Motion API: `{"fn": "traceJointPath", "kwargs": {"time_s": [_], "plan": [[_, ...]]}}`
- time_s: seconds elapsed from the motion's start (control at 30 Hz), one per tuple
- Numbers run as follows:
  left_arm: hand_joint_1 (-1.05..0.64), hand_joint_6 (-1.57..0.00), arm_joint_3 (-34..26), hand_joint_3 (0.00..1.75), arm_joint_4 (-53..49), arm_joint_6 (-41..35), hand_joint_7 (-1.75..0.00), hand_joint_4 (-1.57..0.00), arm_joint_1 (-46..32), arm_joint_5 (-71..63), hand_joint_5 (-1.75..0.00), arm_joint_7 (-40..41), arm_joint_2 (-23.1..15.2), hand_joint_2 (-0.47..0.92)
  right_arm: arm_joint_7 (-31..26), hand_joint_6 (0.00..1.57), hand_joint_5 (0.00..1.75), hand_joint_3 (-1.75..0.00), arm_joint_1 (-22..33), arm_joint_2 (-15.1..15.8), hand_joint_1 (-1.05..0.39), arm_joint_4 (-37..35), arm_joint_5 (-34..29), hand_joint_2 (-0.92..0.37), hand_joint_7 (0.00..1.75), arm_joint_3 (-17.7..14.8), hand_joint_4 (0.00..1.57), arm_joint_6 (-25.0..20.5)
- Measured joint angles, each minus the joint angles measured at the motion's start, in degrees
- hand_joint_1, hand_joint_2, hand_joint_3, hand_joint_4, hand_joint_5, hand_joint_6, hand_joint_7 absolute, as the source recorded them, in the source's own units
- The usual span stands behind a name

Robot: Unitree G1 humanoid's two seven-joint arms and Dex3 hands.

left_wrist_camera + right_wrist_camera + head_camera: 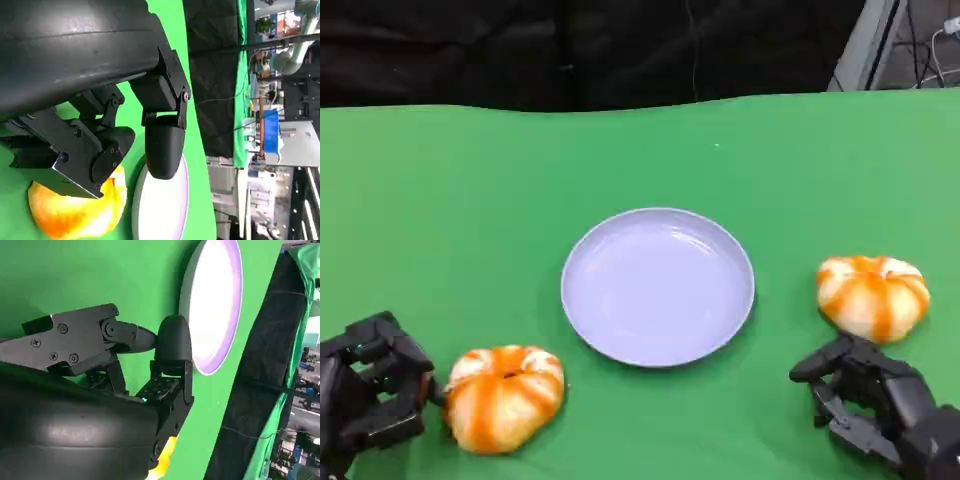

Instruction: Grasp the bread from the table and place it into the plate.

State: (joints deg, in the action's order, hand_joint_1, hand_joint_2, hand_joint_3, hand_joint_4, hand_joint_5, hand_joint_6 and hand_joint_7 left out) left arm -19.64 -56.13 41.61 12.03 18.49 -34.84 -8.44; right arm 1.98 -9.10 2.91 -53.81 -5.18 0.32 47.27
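Two rolls on the green tabletop [440, 200], neither lifted yet. Left hand [365, 395] empty, fingers [405, 355] loosely apart, left bread [503, 395] just beyond the fingertips. Right hand [880, 405] likewise empty, right bread [873, 295] just ahead. Probably soft and light, easily squashed; best cupped gently around the sides. Plate [620, 345] between both, bare inside.
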Motion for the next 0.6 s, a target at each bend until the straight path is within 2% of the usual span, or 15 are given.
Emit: {"fn": "traceJointPath", "kwargs": {"time_s": [0.4,0.5,0.6], "plan": [[0.13,-0.97,1.00,1.22,1.05,-0.03,-1.29,-1.00,-0.50,-0.17,-1.53,0.92,0.00,0.57,0.48,0.76,1.73,-0.53,0.08,0.00,-0.12,0.44,0.45,-0.90,1.19,-0.02,0.66,-0.57],[0.12,-0.95,1.10,1.13,1.07,-0.03,-1.28,-0.97,-0.60,-0.16,-1.53,0.93,0.01,0.62,0.53,0.75,1.73,-0.53,0.07,0.00,-0.14,0.42,0.48,-0.90,1.19,-0.03,0.66,-0.55],[0.13,-0.89,1.14,0.94,1.09,-0.03,-1.24,-0.87,-0.74,-0.01,-1.51,0.73,0.02,0.71,0.42,0.75,1.72,-0.53,0.05,0.04,-0.15,0.16,0.34,-0.90,1.20,-0.02,0.66,-0.17]]}}
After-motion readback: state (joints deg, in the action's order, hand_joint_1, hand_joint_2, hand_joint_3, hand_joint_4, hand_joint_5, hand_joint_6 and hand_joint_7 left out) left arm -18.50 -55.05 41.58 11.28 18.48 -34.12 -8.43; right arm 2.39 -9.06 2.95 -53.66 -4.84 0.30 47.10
